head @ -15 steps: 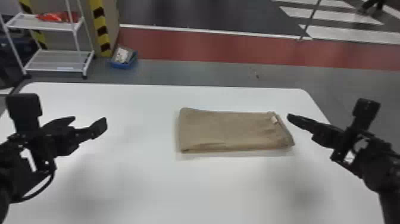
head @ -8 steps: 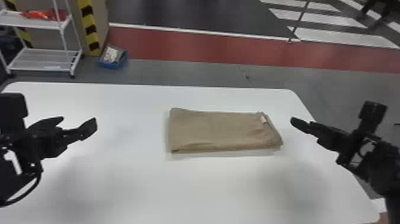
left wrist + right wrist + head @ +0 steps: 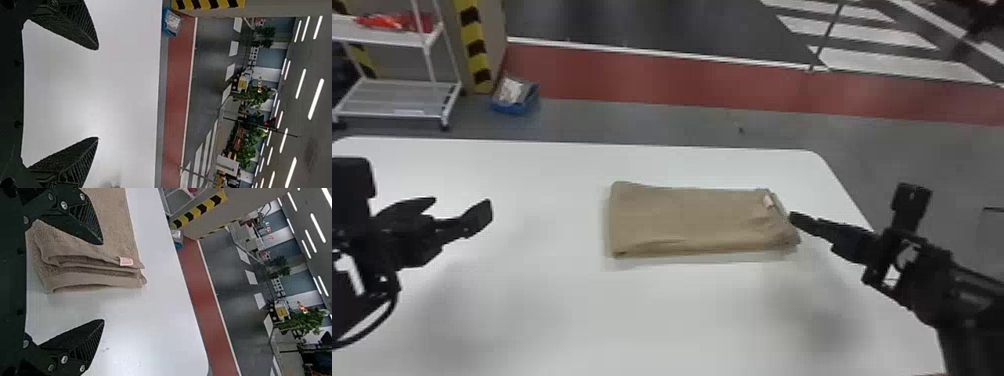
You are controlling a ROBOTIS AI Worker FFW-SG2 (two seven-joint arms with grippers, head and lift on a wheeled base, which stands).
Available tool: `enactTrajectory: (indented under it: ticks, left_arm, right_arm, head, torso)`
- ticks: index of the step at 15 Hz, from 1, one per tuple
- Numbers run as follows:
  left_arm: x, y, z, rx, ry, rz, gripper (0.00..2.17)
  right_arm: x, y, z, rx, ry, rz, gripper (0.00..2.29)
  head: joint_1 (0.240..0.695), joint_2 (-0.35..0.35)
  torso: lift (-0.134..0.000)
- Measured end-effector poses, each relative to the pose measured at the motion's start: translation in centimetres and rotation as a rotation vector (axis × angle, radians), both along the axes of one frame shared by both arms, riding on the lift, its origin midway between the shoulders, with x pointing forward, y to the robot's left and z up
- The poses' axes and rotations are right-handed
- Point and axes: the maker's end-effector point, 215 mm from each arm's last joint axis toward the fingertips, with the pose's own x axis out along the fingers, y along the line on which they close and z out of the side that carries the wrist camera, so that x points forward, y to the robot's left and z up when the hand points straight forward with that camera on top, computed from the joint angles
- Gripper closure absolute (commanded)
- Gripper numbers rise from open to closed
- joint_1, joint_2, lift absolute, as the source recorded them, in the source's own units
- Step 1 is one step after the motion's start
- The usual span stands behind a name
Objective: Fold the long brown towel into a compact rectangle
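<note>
Just inward of the right claw (image 3: pixel 103 282) (spread, empty) lies the towel (image 3: pixel 702 220), its long axis running away toward the left claw (image 3: pixel 98 93), also spread but farther; the right seems better placed.

Towel (image 3: pixel 692 220) partly behind right pincer (image 3: pixel 796 220)

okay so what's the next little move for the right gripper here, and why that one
I'd probably lower the open right gripper towards the layered right end of the towel, ready to pinch it. The towel already lies as a flat rectangle but looks wide enough for another fold, and that end lies close to the gripper, its stacked edges facing right.
</note>
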Motion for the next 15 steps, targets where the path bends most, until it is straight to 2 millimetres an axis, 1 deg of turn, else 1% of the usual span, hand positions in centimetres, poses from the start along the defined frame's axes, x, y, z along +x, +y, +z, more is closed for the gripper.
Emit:
enactTrajectory:
  ticks: [2,5,9,12,15]
  left_arm:
    - [0.0,-0.1,0.0,0.001,-0.001,-0.002,0.07]
    - [0.1,0.0,0.2,0.004,-0.005,-0.001,0.07]
    - [0.4,0.0,0.6,0.002,-0.017,0.001,0.07]
    - [0.5,0.1,0.8,0.002,-0.023,0.002,0.07]
    - [0.7,0.1,1.1,0.005,-0.027,0.003,0.07]
  right_arm:
    - [0.3,1.6,-0.9,0.007,0.011,0.024,0.22]
    - [1.1,3.8,-1.2,0.016,0.013,0.057,0.22]
    - [1.6,8.1,-2.0,0.035,0.028,0.127,0.22]
    - [2.3,11.1,-1.7,0.049,0.027,0.174,0.22]
    - [2.8,13.2,-1.3,0.066,0.02,0.204,0.22]
  head:
    - [0.695,-0.183]
    - [0.695,-0.164]
    - [0.695,-0.123]
    - [0.695,-0.088]
    - [0.695,-0.069]
  torso:
    - [-0.123]
    - [-0.123]
    - [-0.123]
    - [-0.123]
    - [-0.123]
